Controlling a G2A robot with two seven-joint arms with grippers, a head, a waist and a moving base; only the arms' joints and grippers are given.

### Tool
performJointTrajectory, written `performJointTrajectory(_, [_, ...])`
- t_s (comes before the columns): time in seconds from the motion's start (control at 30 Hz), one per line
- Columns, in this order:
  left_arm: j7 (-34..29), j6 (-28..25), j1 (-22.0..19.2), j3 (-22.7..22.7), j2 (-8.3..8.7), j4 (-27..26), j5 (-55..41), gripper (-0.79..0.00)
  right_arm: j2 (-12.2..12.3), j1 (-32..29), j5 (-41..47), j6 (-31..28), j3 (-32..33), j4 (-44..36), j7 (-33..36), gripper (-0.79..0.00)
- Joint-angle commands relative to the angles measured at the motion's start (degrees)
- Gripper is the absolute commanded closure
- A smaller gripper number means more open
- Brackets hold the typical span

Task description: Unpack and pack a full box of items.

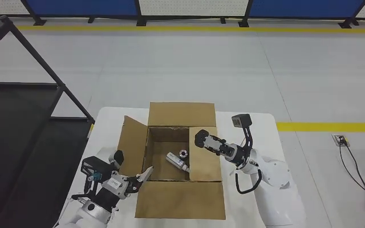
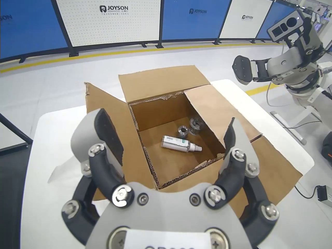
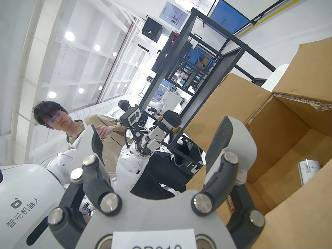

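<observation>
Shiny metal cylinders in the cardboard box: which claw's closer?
Right. The right gripper hovers over the flap beside the metal cylinders; the left gripper is past the box's opposite corner.

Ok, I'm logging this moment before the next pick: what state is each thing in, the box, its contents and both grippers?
Cardboard box: upright, open, right flap folded in over part of the opening.
Spray bottle: lying on its side on the box floor.
Metal cylinders: standing on end on the box floor, close together.
Left gripper: open, empty, outside the box.
Right gripper: open, empty, above a box flap.
</observation>
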Motion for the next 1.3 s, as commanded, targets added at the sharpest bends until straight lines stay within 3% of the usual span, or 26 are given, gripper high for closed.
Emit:
performJointTrajectory(0.0, [-1.54,-1.19,-1.66,0.49,0.05,1.20,-1.08,-0.785,0.00,0.00,0.00,0.00,0.00,-0.01,0.00,-0.785])
performJointTrajectory(0.2, [-10.60,-4.71,-9.87,2.53,0.28,5.86,-7.14,-0.785,0.76,-0.78,-1.16,-1.09,-1.33,-3.53,2.90,-0.785])
performJointTrajectory(0.43, [-22.48,-1.20,-20.36,7.96,0.07,12.24,-11.94,-0.785,2.78,-2.72,4.20,-3.58,2.40,-7.39,8.90,-0.785])
performJointTrajectory(0.6, [-30.10,2.11,-27.63,10.83,-0.50,19.44,-25.63,-0.785,5.25,-6.07,8.63,-1.58,5.07,-12.32,10.91,-0.785])
performJointTrajectory(1.0, [-30.32,3.44,-27.97,10.88,-0.55,20.65,-26.82,-0.785,5.81,-6.74,9.04,-1.16,5.83,-12.96,10.92,-0.785])
performJointTrajectory(1.27, [-35.35,5.89,-35.50,14.75,-1.22,31.50,-37.80,-0.785,6.94,-7.14,8.14,-1.02,3.90,-15.12,11.45,-0.785])
